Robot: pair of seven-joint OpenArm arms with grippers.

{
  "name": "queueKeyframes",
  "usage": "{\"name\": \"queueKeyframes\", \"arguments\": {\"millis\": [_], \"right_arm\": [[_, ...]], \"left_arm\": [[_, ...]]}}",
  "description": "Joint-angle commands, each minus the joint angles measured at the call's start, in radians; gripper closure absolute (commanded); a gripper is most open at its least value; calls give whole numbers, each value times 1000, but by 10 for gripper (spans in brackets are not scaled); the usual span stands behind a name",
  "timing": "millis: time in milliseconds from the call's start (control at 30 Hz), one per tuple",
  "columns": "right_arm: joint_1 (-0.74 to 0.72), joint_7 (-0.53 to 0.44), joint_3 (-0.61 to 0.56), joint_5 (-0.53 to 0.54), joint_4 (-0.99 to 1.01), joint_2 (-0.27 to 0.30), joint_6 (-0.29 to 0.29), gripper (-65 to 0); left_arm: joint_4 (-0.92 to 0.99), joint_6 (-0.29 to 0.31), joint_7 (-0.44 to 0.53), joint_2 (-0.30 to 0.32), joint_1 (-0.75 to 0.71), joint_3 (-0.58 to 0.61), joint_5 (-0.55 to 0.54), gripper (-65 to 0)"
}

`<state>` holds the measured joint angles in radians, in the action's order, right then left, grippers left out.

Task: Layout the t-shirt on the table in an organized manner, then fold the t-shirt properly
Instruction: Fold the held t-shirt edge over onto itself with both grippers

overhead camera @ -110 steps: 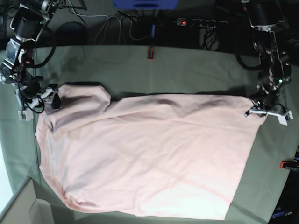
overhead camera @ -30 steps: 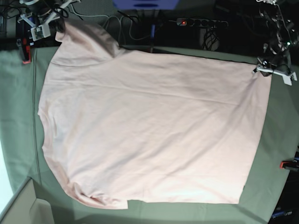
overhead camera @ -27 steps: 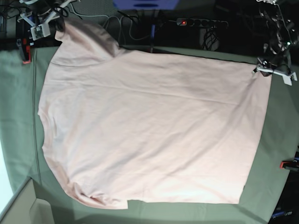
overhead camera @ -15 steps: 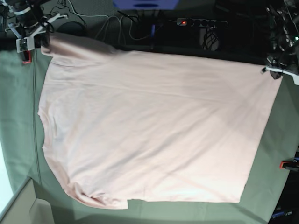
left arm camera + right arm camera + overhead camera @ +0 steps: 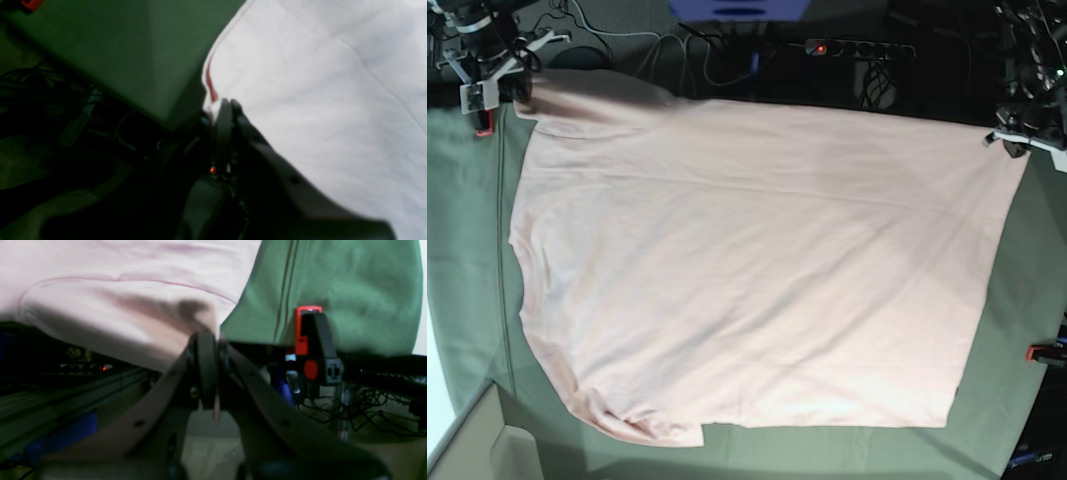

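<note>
The t-shirt (image 5: 757,270) lies spread on the green surface (image 5: 467,250). The left claw (image 5: 1017,140) is closed on one far corner. The right claw (image 5: 502,85) is closed on the other.

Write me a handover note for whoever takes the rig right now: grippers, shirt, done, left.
Left gripper: shut on a far corner of the t-shirt.
Right gripper: shut on the other far corner, beside a red clamp.
Shirt: spread plain side up over the table, far edge pulled taut and held past the table's far edge.
Done: shirt mostly spread out.
Left: lower and release the corners, smooth the bunched near corner, then fold.
</note>
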<state>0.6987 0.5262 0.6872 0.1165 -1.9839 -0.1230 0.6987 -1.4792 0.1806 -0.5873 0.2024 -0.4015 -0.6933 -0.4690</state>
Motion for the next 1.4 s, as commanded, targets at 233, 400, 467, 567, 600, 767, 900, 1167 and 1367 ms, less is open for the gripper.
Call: {"name": "queueKeyframes", "arguments": {"millis": [233,400,467,567,600,767,900,1167,1367], "right_arm": [[-15,-21,7,12,-21,4,-1,0],[-69,-19,13,-15,-21,4,-1,0],[-70,-19,13,-50,-16,4,-1,0],[-69,-19,13,-67,-13,1,-1,0],[-70,-19,13,-65,-13,1,-1,0],[-153,-19,13,-68,-16,4,-1,0],[-264,-19,9,-134,-12,4,-1,0],[-477,35,7,-252,56,4,-1,0],[-584,53,6,-254,188,46,-1,0]], "left_arm": [[-21,-5,20,18,8,-10,-1,-1],[-22,-5,20,18,42,-9,3,-1],[-22,-5,20,18,42,-9,0,-1],[-13,-5,20,18,43,-9,3,-1],[-13,-5,20,18,43,-4,0,-1],[-13,-6,20,18,79,-2,-1,-1],[-13,-13,19,18,143,-1,5,-1],[-11,-14,19,22,260,76,8,-1],[56,-16,19,27,364,126,8,-1]]}}
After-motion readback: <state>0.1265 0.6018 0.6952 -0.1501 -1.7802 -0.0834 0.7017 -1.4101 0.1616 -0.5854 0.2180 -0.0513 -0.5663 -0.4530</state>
